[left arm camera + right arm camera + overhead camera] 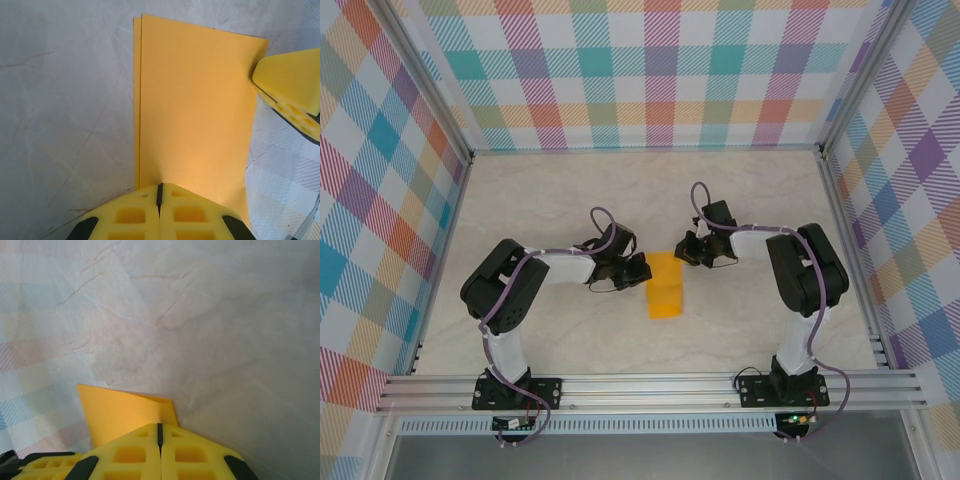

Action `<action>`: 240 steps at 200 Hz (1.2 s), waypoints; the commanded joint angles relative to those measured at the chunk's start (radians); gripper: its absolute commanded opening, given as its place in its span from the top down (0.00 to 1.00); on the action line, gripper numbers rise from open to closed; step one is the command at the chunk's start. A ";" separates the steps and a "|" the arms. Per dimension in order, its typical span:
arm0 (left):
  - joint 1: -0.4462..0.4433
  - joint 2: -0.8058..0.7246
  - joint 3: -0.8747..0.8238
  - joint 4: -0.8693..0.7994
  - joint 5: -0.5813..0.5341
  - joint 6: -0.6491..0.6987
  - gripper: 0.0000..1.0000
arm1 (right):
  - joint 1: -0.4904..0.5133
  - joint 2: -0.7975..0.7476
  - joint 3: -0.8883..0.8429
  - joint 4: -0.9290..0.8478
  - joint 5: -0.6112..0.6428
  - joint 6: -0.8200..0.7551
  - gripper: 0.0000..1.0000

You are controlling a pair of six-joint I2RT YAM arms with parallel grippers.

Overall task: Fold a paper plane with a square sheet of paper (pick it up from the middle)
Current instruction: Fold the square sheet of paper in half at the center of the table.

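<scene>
from above: the square sheet of paper (665, 287), folded to a rectangle, lies flat on the counter (550, 190) at frame centre. its long axis runs up and down the frame, tilted slightly. my left hand (644, 270) sits at its left long edge and my right hand (684, 250) at its upper right corner. both are right against it, so neither is clearly nearer.

left wrist: the left hand (160, 187) is fully closed, gripping nothing, its tips over the sheet's (195, 100) nearest edge. the paper stretches straight up the frame from them. two layers show, slightly offset, along its left edge. the right hand's finger (287, 85) touches the upper right corner.

right wrist: the right hand (160, 426) is closed too, holding the paper, with one paper corner (120, 412) poking out at lower left just ahead of the tips.

i judge the next fold turns on that corner.
</scene>
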 commanded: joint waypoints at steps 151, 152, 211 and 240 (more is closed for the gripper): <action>-0.014 0.092 -0.096 -0.229 -0.135 0.026 0.99 | -0.016 0.056 0.096 -0.059 0.125 0.032 0.95; -0.014 0.092 -0.097 -0.228 -0.135 0.026 0.99 | -0.016 0.054 0.096 -0.060 0.127 0.033 0.95; -0.014 0.097 -0.101 -0.216 -0.134 0.023 0.99 | 0.000 -0.178 0.003 -0.101 0.040 0.031 0.94; -0.015 0.103 -0.101 -0.206 -0.132 0.019 0.99 | 0.019 -0.266 -0.123 -0.097 -0.086 0.072 0.94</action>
